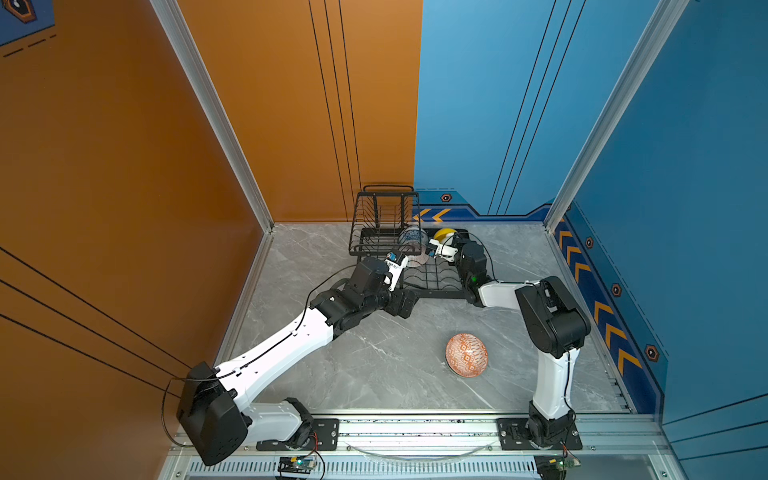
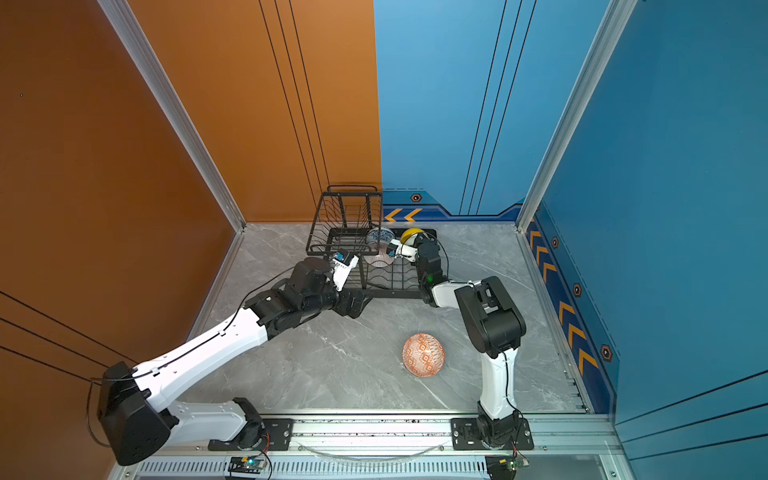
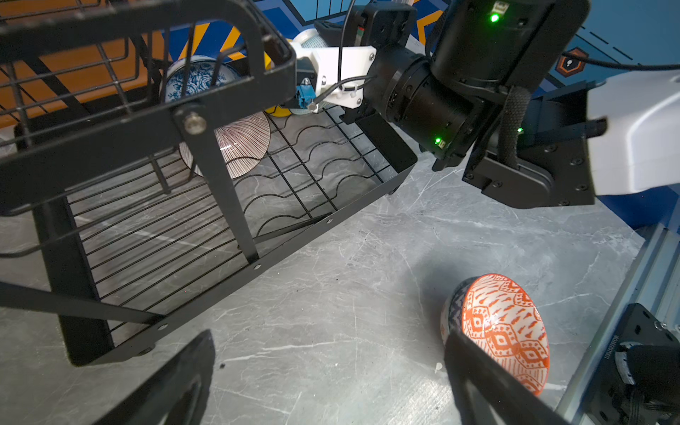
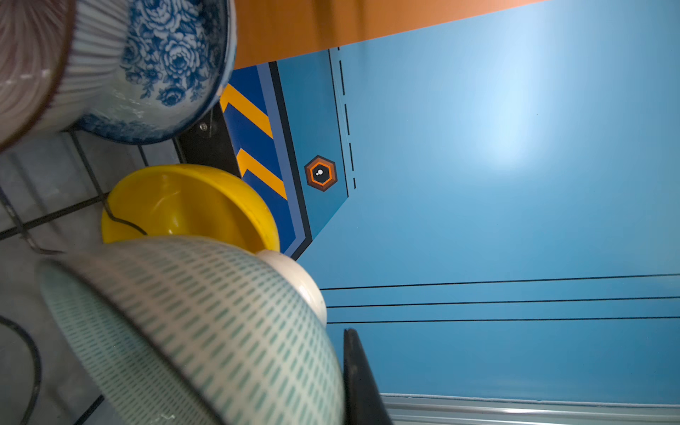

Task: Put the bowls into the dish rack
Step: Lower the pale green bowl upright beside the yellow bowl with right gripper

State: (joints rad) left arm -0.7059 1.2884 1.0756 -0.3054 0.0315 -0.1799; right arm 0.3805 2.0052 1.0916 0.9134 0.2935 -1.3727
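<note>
Green-patterned bowl [image 4: 206,323], apparently pinched at its rim by the closed right gripper [image 1: 432,248], is inside the rack [image 3: 287,247]; three more bowls stand just beyond that gripper: yellow [image 4: 184,206], blue-flowered [image 4: 173,62], striped [image 4: 29,73]. One orange bowl [image 3: 504,331] lies on the table [image 3: 368,294] beside the wide-open, empty left gripper [image 3: 329,342].

A black wire dish rack [image 1: 376,248] stands with a raised basket tier at one end and wavy plate slots across its low base. On that base a blue-white floral bowl [image 1: 409,237], a pinkish radial-striped bowl [image 3: 243,143] and a plain yellow bowl [image 1: 444,233] lean on edge. A green-white patterned bowl [image 4: 206,320] is held by its rim just beside the yellow one. An orange-white geometric bowl [image 1: 466,355] stands upright, well apart from the rack
</note>
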